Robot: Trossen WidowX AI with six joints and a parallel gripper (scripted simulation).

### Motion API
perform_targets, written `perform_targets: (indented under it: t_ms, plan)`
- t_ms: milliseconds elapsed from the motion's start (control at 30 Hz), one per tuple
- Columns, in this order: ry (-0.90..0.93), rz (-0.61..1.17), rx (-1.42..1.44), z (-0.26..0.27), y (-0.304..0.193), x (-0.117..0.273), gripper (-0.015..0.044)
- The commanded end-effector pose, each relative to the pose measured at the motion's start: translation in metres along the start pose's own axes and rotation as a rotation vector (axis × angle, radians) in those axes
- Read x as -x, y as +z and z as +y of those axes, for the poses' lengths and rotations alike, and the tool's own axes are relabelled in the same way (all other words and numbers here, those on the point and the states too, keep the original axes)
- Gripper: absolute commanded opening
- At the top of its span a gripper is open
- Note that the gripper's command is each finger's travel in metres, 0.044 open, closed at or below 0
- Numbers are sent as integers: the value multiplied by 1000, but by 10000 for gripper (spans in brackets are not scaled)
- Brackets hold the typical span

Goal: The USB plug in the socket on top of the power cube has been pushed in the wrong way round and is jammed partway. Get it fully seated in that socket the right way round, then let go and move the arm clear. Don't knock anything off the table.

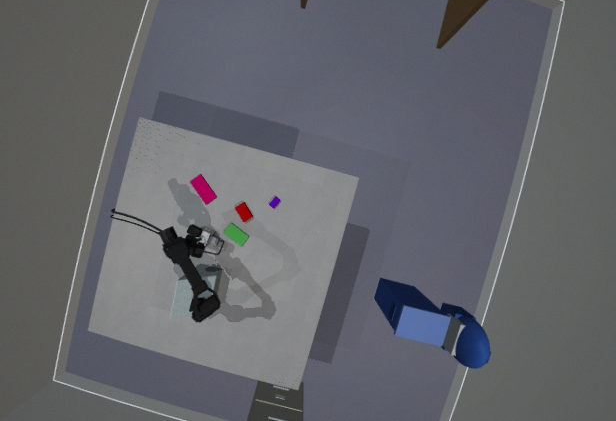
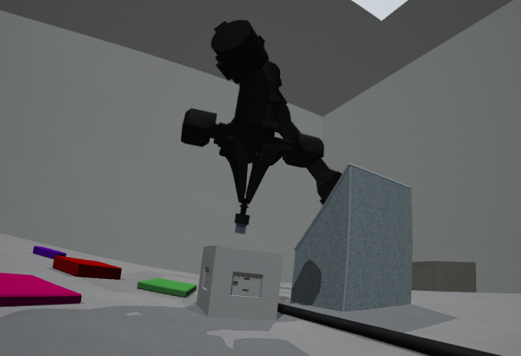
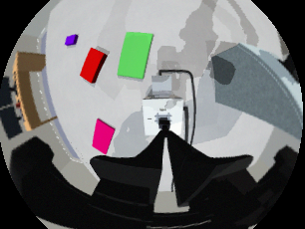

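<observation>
My gripper (image 2: 244, 203) (image 3: 164, 133) points down and is shut on the USB plug (image 2: 242, 219) (image 3: 163, 124). The plug has a black body, and its pale metal end faces down. In the exterior view it hangs above the white power cube (image 2: 249, 307) (image 3: 151, 111), with a visible gap between metal end and cube top. The cube stands upright on the table, with sockets in its sides. In the wrist view the plug covers part of the cube's top, including part of the socket there. Which way round the plug faces cannot be told. The arm hides much of the cube in the top view.
A tall blue-grey sloped block (image 2: 376, 240) (image 3: 254, 90) stands near the cube. A black cable (image 2: 359, 325) (image 3: 193, 100) runs beside the cube. Green (image 1: 236, 234) (image 2: 167, 287), red (image 1: 244, 212), magenta (image 1: 203, 189) and purple (image 1: 274, 202) blocks lie on the table.
</observation>
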State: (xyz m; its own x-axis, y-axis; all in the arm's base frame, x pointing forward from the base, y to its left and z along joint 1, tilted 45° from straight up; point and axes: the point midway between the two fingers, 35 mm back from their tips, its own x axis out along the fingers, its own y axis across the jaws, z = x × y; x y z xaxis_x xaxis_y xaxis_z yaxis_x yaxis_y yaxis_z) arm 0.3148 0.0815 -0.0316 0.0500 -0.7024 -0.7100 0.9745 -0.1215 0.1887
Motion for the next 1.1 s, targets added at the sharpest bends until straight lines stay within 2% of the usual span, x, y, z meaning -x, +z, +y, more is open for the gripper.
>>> perform_targets:
  t_ms: [0, 1067]
  plan:
    - [-2, 0, -7, 0, 0, 0, 0]
    - [0, 13, 18, 0, -1, -3, 0]
